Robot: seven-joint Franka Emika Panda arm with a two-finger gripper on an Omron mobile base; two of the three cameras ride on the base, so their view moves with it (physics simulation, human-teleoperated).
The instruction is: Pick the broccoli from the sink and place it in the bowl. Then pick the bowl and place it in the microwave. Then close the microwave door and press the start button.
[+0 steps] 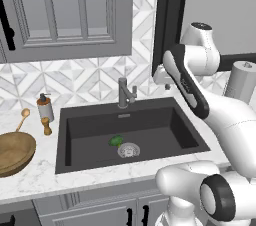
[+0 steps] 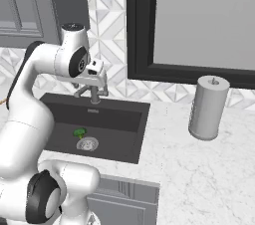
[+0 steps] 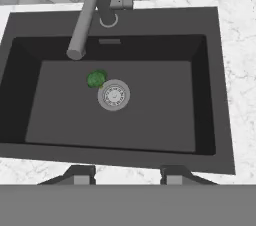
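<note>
In the left base view, the small bright-green bumpy broccoli (image 1: 116, 141) lies on the floor of the dark charcoal rectangular sink (image 1: 80, 120), touching the round metal drain (image 1: 128, 150). The wide light-brown wooden bowl (image 1: 12, 154) waits on the marble table (image 1: 35, 177), left of the basin.

The right base view shows the white arm raised above the grey faucet (image 2: 94, 92).

In the hand view, the fingers (image 3: 127, 175) stand apart, grasping nothing, high over the sink's near rim, probably lining up a descent onto the broccoli (image 3: 96, 79).
</note>
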